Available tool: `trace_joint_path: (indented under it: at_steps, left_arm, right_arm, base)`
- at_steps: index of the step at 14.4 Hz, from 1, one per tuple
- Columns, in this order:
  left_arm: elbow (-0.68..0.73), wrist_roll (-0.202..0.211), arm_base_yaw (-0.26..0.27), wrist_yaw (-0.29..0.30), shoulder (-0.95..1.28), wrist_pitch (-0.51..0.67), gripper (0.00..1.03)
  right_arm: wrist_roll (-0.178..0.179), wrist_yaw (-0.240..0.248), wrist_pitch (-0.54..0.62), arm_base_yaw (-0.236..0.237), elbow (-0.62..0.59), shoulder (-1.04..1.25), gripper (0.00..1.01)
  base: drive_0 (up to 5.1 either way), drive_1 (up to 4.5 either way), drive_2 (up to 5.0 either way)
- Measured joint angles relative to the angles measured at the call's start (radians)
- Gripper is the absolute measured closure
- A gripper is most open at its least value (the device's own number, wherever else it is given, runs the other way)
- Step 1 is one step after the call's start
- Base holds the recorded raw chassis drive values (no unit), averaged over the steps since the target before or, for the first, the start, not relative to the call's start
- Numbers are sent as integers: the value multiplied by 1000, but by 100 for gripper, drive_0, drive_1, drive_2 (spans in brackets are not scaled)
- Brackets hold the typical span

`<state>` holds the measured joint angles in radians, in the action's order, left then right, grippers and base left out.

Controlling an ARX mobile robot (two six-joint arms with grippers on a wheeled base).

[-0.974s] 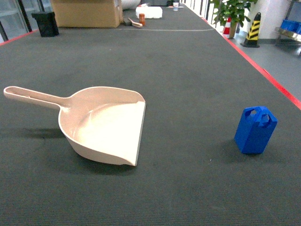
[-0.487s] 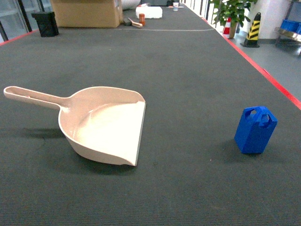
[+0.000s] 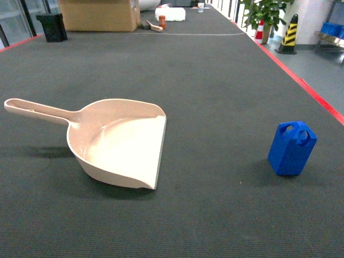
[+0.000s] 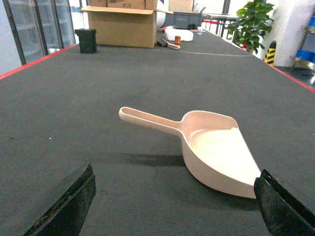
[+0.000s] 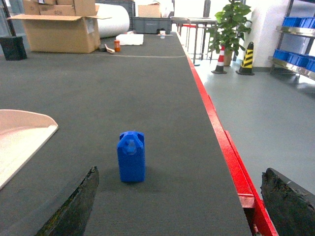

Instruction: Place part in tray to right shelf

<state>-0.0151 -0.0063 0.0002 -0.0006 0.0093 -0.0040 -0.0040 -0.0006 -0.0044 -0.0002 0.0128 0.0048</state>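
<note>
The dark grey desk [image 3: 215, 80] stretches far ahead of me, edged with a red strip along its right side. At its far end sits a big open cardboard box [image 3: 99, 14], with a black bin [image 3: 52, 27] just to its left. Off the desk to the right, a shelf [image 5: 298, 46] with blue crates stands against the wall, and a potted plant [image 5: 227, 22] grows beside a striped yellow-and-black post.

On the desk, left of centre in my head view, lies the cream tray [image 3: 121, 142], its long handle running off to the left and its wide flat lip turned right, toward the part. Nothing is in it.

The blue part [image 3: 292, 148] stands upright on the desk, well apart from the tray, near the red edge, with its looped, angled top uppermost.

My left claw [image 4: 172, 206] is spread wide, with the tray ahead between its fingers [image 4: 66, 204] and not touched. My right claw [image 5: 179, 206] is also spread wide, the part standing ahead between its fingers [image 5: 74, 206], clear of both.
</note>
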Motion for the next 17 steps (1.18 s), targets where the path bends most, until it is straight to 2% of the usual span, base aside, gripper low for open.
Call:
trace_joint_path:
  at_steps: [13, 14, 15, 16, 17]
  left_arm:
    - [0, 0, 0, 0, 0, 0, 5]
    - [-6, -8, -11, -25, 8, -36, 5]
    - [-60, -63, -40, -124, 120, -151, 5]
    - [-64, -118, -29, -116, 236, -79, 5]
    - [-73, -185, -10, -63, 360, 42, 5]
  right_arm:
    - [0, 0, 0, 0, 0, 0, 3]
    - [0, 0, 0, 0, 0, 0, 3]
    - [0, 0, 0, 0, 0, 0, 3]
    - [0, 0, 0, 0, 0, 0, 3]
    - [0, 0, -1, 0, 0, 0, 3]
  base:
    - [0, 0, 0]
    - [0, 0, 0]
    - [0, 0, 0]
    - [0, 0, 0]
    - [0, 0, 0]
